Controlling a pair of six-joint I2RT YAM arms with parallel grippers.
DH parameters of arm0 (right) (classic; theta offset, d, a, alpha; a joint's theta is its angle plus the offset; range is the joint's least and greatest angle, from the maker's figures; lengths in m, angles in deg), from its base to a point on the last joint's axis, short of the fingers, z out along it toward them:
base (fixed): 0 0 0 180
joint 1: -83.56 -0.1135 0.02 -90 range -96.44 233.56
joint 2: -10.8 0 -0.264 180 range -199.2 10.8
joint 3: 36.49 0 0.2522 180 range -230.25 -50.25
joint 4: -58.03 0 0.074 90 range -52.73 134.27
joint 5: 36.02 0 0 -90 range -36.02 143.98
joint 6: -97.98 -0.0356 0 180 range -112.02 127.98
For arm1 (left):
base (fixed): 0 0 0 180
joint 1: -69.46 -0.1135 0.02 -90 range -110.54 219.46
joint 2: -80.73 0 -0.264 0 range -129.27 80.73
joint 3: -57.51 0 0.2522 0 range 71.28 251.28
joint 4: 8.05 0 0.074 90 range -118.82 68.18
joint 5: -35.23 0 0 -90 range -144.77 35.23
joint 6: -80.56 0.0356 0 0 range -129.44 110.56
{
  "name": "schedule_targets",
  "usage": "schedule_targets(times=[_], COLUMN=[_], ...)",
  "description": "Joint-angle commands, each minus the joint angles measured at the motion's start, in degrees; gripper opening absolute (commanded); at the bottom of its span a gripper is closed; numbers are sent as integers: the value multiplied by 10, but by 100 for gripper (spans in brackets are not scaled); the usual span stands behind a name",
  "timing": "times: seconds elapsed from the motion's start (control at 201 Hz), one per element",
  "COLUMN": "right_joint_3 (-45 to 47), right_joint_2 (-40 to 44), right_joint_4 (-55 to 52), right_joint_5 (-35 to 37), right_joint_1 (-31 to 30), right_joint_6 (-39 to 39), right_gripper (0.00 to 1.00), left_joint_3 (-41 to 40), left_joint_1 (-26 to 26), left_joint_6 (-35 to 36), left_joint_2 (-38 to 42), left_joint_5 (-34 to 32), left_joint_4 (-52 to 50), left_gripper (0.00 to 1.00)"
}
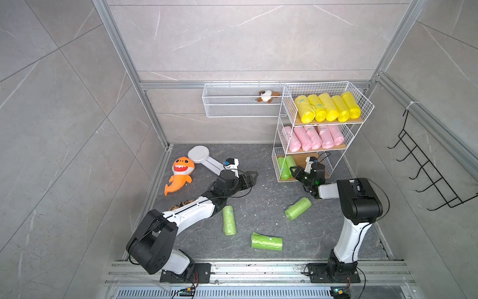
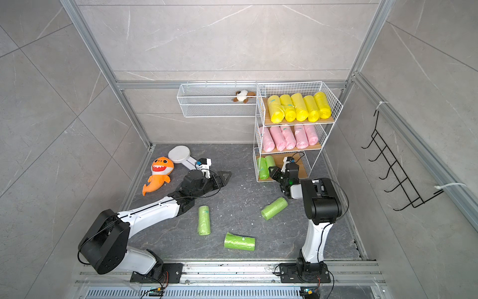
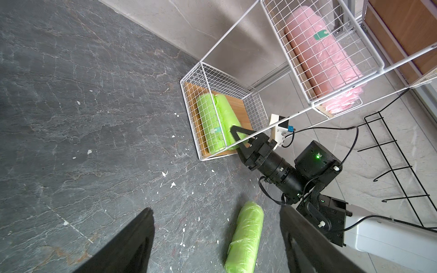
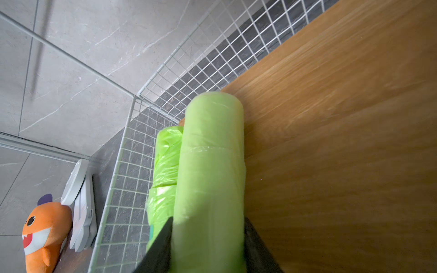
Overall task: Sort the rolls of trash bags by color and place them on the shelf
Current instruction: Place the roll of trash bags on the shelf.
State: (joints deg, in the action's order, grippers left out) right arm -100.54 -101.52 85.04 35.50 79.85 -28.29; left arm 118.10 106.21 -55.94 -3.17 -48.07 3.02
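Overhead, in both top views: the shelf (image 1: pixel 362 102) stands at back right. Five yellow rolls (image 1: pixel 328 107) fill the top tier, five pink rolls (image 1: pixel 313 137) the middle. On the bottom tier, the right gripper (image 1: pixel 294 173) reaches in at the held roll (image 1: pixel 291 161), which lies just beside its neighbour (image 1: pixel 282 168). Three floor rolls (image 2: pixel 204 220), all green, lie well apart on the dark floor (image 2: pixel 245 165). Pointing toward the shelf, the left gripper (image 2: pixel 225 179) carries nothing.

Left wrist view: left fingers (image 3: pixel 132 241) spread wide, a green floor roll in view between them. That roll lies ahead. Across the way, the right jaws straddle the held roll's near end at the shelf's open front.

Right wrist view: right fingers (image 4: pixel 163 241) press both flanks of the held roll, clamped on it. It lies along the wooden board (image 4: pixel 331 141), against its neighbour.
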Motion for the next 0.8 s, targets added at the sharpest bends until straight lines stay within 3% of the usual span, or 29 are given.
schedule_targets(times=[0.0,0.503,0.791], right_joint_3=[-8,-6,-26], right_joint_2=[2,22,3], right_joint_4=[10,-11,-22], right_joint_5=[-1,16,-6], right_joint_1=[-5,19,17], right_joint_6=[12,19,18], right_gripper=[28,48,46], left_joint_3=[27,16,12], left_joint_1=[3,3,3], left_joint_6=[-3,4,5], left_joint_2=[-3,7,7], left_joint_5=[17,9,7], left_joint_4=[16,7,7], left_gripper=[86,86,86])
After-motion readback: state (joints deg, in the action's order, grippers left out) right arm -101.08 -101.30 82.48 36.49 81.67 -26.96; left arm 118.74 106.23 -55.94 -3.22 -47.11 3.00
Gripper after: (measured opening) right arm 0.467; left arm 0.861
